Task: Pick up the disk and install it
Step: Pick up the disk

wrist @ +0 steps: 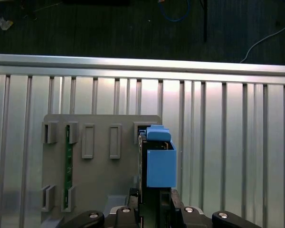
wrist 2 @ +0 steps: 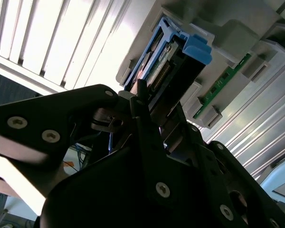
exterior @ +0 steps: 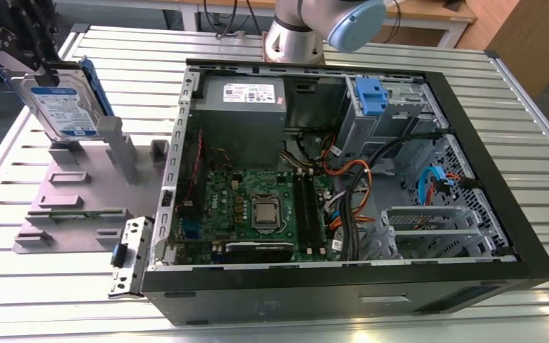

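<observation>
The disk (exterior: 65,106) stands on end over the grey holder (exterior: 83,207), at about ten o'clock from the open computer case (exterior: 351,279) in the exterior view. It looks stiff, a bit heavy and easy to hurt. The gripper (exterior: 22,61) is closed on its top end. There is open room above the surface (exterior: 532,107). The case walls are the edges to mind.

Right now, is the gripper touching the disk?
Touching. In the second wrist view the gripper is clamped on the end of the disk, no gap showing; the exterior view shows the disk hanging from it.
</observation>
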Robot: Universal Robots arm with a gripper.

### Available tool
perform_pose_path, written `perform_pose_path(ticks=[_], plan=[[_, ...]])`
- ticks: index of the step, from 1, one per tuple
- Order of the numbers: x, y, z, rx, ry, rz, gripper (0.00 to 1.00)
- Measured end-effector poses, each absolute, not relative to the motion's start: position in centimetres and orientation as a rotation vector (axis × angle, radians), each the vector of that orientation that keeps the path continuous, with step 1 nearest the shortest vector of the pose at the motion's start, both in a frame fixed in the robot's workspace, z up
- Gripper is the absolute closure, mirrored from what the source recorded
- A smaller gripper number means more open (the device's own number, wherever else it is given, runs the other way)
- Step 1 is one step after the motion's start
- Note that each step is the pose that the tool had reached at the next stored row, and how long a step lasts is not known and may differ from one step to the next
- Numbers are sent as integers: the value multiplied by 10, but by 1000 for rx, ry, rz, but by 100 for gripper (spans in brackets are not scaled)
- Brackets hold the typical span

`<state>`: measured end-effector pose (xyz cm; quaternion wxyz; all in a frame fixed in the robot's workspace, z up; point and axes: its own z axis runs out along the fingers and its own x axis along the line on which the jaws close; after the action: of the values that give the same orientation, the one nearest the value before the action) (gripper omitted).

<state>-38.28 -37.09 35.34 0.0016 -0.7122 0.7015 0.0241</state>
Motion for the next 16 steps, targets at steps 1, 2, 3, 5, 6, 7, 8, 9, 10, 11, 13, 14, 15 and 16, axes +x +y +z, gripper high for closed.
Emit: perform_pose_path(ticks=[1, 2, 3, 5, 6, 7, 8, 9, 10, 11, 13, 14, 15, 16], plan=[[-383, -371, 354, -2236, 2202, 76, 65], [-383, -371, 354, -2235, 2202, 76, 65], [-383, -371, 354, -2235, 2202, 76, 65], [-383, -371, 354, -2235, 2202, 76, 65], [-383, -371, 355, -2235, 2202, 76, 65], [-383, -371, 356, -2235, 2202, 76, 65], [-383, -371, 356, -2235, 2202, 76, 65], [-383, -371, 356, -2235, 2201, 76, 65], [-383, -371, 356, -2235, 2201, 76, 65], [-383, -371, 357, -2235, 2202, 76, 65], [-383, -371, 357, -2235, 2202, 76, 65], [-383, -371, 357, -2235, 2202, 76, 65], [-383, -371, 357, -2235, 2202, 76, 65], [-383, -371, 357, -2235, 2202, 76, 65]])
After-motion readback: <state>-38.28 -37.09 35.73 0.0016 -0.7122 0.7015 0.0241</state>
